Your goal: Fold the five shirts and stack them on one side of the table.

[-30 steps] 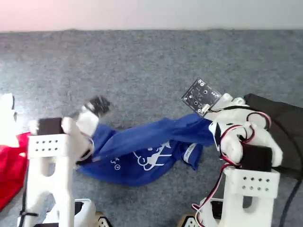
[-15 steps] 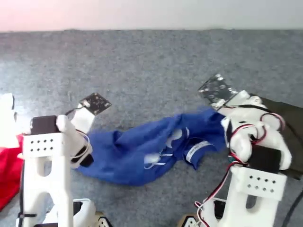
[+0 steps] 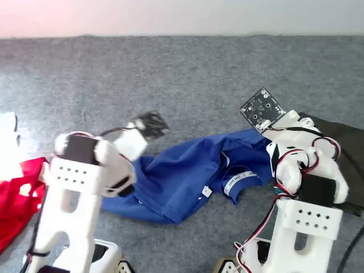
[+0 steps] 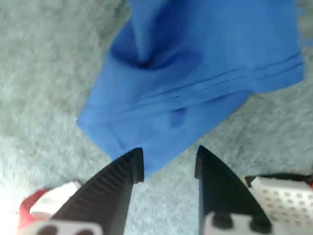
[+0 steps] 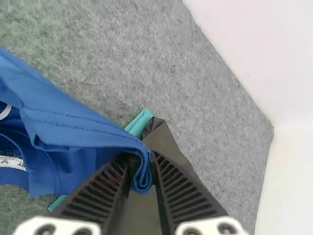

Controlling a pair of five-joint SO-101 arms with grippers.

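Note:
A blue shirt (image 3: 187, 176) lies crumpled across the middle of the grey table (image 3: 170, 74), its neck label facing up. My right gripper (image 5: 139, 169) is shut on the blue shirt's hem (image 5: 73, 122) at the shirt's right end, just above a dark olive shirt (image 5: 171, 147). My left gripper (image 4: 168, 164) stands open over the blue shirt (image 4: 195, 73) at its left end, a corner of the cloth reaching between the fingertips (image 4: 134, 161). In the high view the left arm (image 3: 85, 170) covers that end and the right arm (image 3: 296, 165) stands at the other.
A red shirt (image 3: 17, 199) lies at the table's left edge with a white cloth (image 3: 7, 148) behind it. The dark olive shirt (image 3: 341, 148) rests at the right edge, a teal shirt (image 5: 139, 120) peeking from under it.
The left arm swung right over the shirt's left end. The blue shirt was pulled and turned, so its white print is gone from sight. The right arm shifted slightly right, then held.

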